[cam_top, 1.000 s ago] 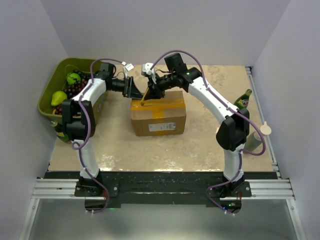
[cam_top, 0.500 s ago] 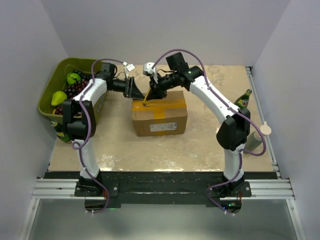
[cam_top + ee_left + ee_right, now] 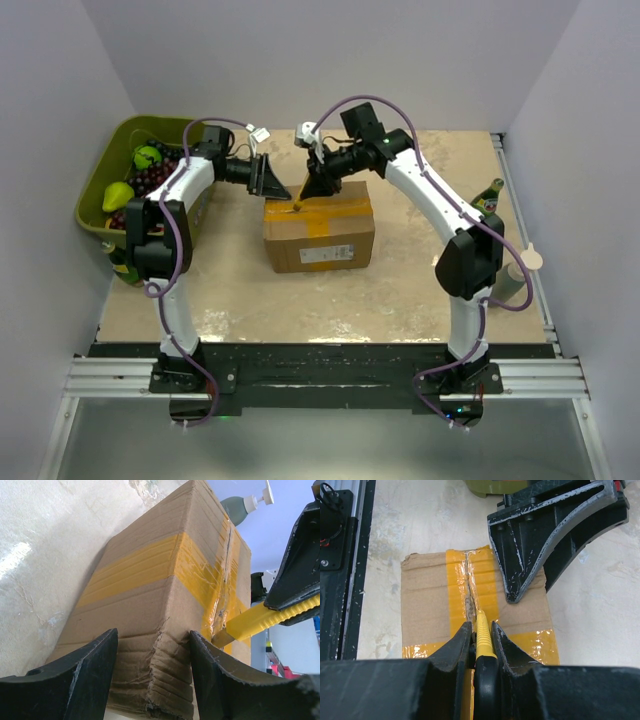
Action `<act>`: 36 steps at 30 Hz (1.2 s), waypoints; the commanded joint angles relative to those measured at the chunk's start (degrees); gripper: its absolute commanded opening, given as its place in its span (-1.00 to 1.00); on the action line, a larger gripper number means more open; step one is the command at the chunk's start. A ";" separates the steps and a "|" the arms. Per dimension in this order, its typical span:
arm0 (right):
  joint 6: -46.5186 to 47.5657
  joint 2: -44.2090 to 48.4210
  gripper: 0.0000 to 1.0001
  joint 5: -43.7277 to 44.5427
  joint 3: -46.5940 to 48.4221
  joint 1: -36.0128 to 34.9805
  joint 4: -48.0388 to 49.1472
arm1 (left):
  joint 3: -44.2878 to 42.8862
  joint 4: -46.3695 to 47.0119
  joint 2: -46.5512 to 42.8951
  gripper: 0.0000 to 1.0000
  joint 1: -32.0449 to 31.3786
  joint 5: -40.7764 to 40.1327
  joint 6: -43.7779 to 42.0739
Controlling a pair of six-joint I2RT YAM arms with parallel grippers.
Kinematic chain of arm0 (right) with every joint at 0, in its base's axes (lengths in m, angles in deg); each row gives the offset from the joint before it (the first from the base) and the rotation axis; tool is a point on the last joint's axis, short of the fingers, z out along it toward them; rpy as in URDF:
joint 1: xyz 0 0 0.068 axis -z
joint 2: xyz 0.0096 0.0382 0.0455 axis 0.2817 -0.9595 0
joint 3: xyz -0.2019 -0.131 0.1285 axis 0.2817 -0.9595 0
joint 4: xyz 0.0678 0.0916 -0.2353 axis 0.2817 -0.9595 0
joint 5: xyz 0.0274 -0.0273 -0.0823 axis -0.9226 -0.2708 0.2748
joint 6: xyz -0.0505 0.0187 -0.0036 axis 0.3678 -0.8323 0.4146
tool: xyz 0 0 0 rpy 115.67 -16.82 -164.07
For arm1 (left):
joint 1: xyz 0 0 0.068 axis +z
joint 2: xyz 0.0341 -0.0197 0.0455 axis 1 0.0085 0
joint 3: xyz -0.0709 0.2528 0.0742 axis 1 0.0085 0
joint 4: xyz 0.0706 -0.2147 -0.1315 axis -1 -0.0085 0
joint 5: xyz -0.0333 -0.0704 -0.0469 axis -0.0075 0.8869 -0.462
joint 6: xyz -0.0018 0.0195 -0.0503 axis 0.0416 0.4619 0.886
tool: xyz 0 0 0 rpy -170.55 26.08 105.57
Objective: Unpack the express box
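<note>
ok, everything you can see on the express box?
The express box is a brown corrugated cardboard carton, upright on the table, flaps closed. Yellow tape crosses its top; the strip along the centre seam looks ragged and split. A white label is on the near side. One far corner is crumpled, with the left gripper holding it. The right gripper holds a yellow cutter, blade at the seam.

Far left, an olive-green bin (image 3: 90,208) sits on the table (image 3: 330,300), heaped with dark grapes (image 3: 150,180), a yellow-green pear (image 3: 117,195) and a green apple (image 3: 147,156). Along the right edge, a green bottle (image 3: 488,198), then nearer, a pump bottle (image 3: 513,282). Centre: a yellow cutter (image 3: 481,626), slanting down.
</note>
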 commanded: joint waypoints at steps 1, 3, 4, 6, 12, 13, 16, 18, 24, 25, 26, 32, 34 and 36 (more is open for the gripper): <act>1.47 1.20 -1.00 6.28 0.27 3.98 -5.75 | 0.08 -1.50 2.81 0.24 0.22 -7.18 -2.01; 1.73 1.12 -1.00 6.28 0.27 4.24 -6.45 | -0.01 -1.58 2.99 0.24 0.22 -7.27 -2.18; 1.82 1.20 -1.00 6.11 0.36 4.42 -6.71 | -0.01 -1.50 2.90 0.24 0.22 -7.35 -2.10; 1.91 1.29 -1.00 6.11 0.27 4.60 -7.07 | -0.01 -1.50 2.99 0.24 0.22 -7.53 -2.18; 3.05 1.47 -1.00 5.93 0.19 5.39 -9.61 | -0.45 -1.58 3.08 0.24 0.22 -7.53 -2.10; 3.22 1.64 -1.00 5.93 0.01 5.56 -9.88 | -0.45 -1.67 3.08 0.24 0.22 -7.53 -2.09; 3.49 2.08 -1.00 6.28 -0.60 5.91 -10.50 | -0.36 -1.58 3.08 0.24 0.22 -7.62 -2.27; 3.58 2.61 -1.00 6.46 -1.13 6.09 -10.67 | -0.45 -1.67 3.08 0.24 0.22 -7.71 -2.27; 3.58 3.14 -1.00 6.64 -1.22 7.32 -12.07 | -0.45 -1.94 3.08 0.24 0.22 -8.06 -2.71; 3.66 2.96 -1.00 6.55 -1.05 7.84 -12.25 | -0.36 -2.02 3.08 0.24 0.22 -8.14 -2.71; 3.93 2.87 -1.00 6.46 -0.70 8.11 -13.47 | -0.36 -2.11 2.99 0.24 0.22 -8.15 -2.80; 7.52 2.08 -1.00 7.42 1.50 9.17 -18.04 | -0.27 -2.20 3.08 0.24 0.22 -7.88 -3.06; 7.97 2.17 -1.00 7.51 1.50 9.69 -18.67 | -0.27 -2.11 3.16 0.24 0.22 -7.88 -3.06; 8.32 2.00 -1.00 7.60 1.68 10.22 -18.93 | -0.45 -2.11 3.34 0.24 0.22 -7.79 -3.15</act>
